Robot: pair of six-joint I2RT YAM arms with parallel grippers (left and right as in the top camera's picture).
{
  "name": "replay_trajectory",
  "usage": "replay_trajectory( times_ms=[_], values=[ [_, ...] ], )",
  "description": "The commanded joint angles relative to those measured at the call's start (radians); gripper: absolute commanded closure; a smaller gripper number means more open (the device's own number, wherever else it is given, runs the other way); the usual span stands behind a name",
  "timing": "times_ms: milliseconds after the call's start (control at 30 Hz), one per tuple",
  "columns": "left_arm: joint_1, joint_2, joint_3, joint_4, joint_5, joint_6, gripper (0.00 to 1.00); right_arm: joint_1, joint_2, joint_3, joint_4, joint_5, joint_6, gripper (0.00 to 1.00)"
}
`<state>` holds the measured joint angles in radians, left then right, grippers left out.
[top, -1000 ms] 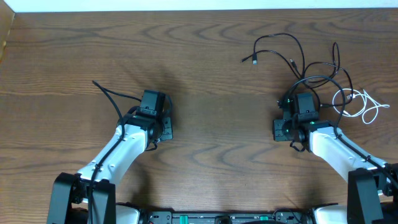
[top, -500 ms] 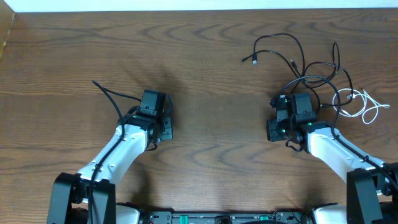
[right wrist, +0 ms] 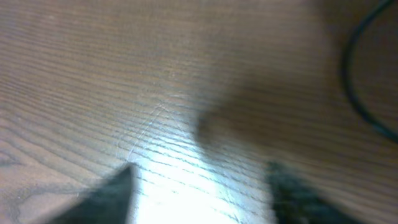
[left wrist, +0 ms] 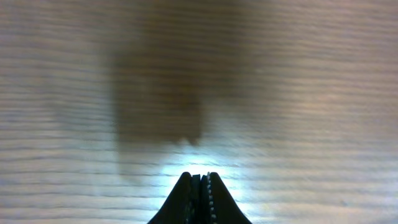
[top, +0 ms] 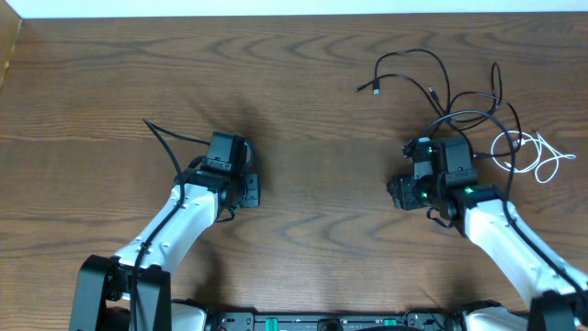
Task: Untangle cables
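Dark brown wood-grain surface (top: 303, 92), matte and streaked; thin black cords (top: 441, 78) sprawl in loose overlapping loops at its far right, one plug end pointing left; the thin white cord (top: 544, 158) lies coiled just right of them; left pincer (left wrist: 200, 180) closed on nothing; right pincer (right wrist: 199, 193) open, empty, near the tangle.

1. A dark brown table (top: 303, 110) with wavy wood grain is filling nearly the whole overhead view.
2. A white strip (top: 276, 7) is running along its far edge; whether it is wall or floor cannot be told.
3. A paler tan piece (top: 6, 55) is showing at the far left corner, cut off by the frame.
4. In the left wrist view a bright glare (left wrist: 180, 171) is shining on the grain, with a soft shadow (left wrist: 158, 99) lying just beyond it.
5. In the right wrist view a light patch (right wrist: 174, 186) is brightening the blurred wood.
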<state>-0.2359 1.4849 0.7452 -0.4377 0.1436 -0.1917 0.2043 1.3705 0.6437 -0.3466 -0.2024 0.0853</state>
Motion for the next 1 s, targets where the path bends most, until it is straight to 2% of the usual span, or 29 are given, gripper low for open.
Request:
replay_trajectory(
  times_ms=[0,100,167,300,333,367,400,567,633,967],
  values=[
    [0.004,0.011,-0.006,0.001,0.058,0.042,0.89,0.006,-0.029,-0.001,-0.010,0.051,-0.012,0.01],
    [0.004,0.011,-0.006,0.001,0.058,0.042,0.67,0.006,-0.029,-0.001,-0.008,0.054,-0.012,0.01],
    [0.004,0.011,-0.006,0.001,0.058,0.042,0.65,0.006,-0.029,-0.001,-0.005,0.054,-0.012,0.01],
    [0.004,0.011,-0.006,0.001,0.058,0.042,0.43,0.006,-0.029,-0.001,-0.009,0.054,-0.012,0.01],
    [0.004,0.011,-0.006,0.001,0.058,0.042,0.34,0.006,-0.029,-0.001,-0.009,0.054,-0.012,0.01],
    [0.004,0.011,-0.006,0.001,0.058,0.042,0.19,0.006,-0.029,-0.001,-0.009,0.054,-0.012,0.01],
    [0.004,0.011,-0.006,0.001,0.058,0.042,0.11,0.006,-0.029,-0.001,-0.009,0.054,-0.012,0.01],
    [0.004,0.011,-0.006,0.001,0.058,0.042,0.08,0.006,-0.029,-0.001,-0.009,0.054,-0.012,0.01],
    [0.004,0.011,-0.006,0.001,0.058,0.042,0.02,0.006,-0.029,-0.001,-0.009,0.054,-0.012,0.01],
    [0.004,0.011,-0.006,0.001,0.058,0.042,0.01,0.006,-0.029,-0.001,-0.009,0.054,-0.012,0.01]
  ],
)
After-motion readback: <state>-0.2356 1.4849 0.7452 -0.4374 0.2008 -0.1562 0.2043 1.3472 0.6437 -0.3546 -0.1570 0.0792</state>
